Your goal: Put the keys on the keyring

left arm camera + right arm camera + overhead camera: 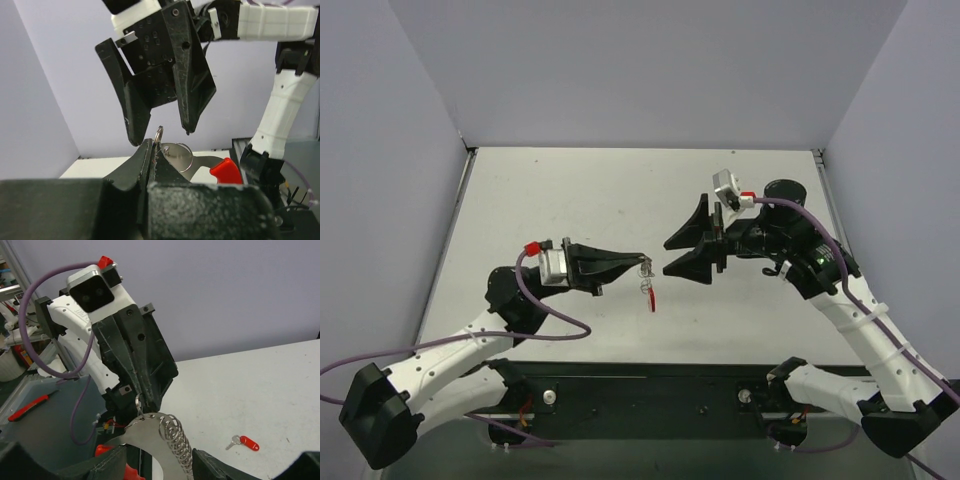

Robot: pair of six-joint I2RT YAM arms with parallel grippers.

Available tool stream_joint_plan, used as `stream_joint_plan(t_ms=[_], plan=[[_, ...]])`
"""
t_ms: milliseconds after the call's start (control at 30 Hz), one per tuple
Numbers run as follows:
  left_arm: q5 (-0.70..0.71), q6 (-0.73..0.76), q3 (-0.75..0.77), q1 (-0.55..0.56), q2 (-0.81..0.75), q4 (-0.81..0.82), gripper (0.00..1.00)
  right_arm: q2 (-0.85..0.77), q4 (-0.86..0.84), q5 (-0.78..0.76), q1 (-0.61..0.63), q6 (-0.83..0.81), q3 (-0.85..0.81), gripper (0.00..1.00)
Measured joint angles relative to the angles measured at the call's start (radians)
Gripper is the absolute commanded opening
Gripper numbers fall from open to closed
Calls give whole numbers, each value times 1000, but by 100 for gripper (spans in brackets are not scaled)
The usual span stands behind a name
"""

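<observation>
From above, we saw the left claw (645, 263) clenched on the keyring (644, 268) over the middle of the table (570, 190). Its tips faced the right claw (667, 257), whose jaws stood apart with nothing between them, just beside the left tips and not touching. The key (650, 296) lay on the table out of sight below the left claw, apart from both claws. The walls (640, 70) stood well apart from the claws, with white table running to the far edge and to either side; the near edge by the arm bases was closer. From the left wrist, the fingers were pressed shut on the keyring, whose small ring (159, 132) stood up past the tips. The right claw (161, 136) hung just above, its two tips straddling that ring with air on each side. A red piece (227, 170) showed low to the right, and we could not tell what it belonged to. From the right wrist, the left claw (142, 399) pinched the small ring, and the keyring's silver band and beaded chain (175, 440) reached toward the camera between the right claw's own fingers, which did not clamp it. The key (242, 442) rested on the table to the right, well apart, with white surface all round it.
</observation>
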State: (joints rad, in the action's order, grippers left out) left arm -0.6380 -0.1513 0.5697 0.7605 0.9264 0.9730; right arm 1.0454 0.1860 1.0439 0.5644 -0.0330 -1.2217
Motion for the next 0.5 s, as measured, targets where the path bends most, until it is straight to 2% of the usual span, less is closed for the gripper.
stream_joint_plan(t_ms=[233, 367, 500], plan=[[20, -326, -1, -94, 105, 242, 0, 1, -125, 39, 8, 81, 4, 49], [14, -492, -1, -132, 199, 282, 0, 1, -201, 43, 17, 125, 17, 48], [-4, -576, -1, -134, 242, 281, 0, 3, -257, 45, 27, 158, 24, 47]])
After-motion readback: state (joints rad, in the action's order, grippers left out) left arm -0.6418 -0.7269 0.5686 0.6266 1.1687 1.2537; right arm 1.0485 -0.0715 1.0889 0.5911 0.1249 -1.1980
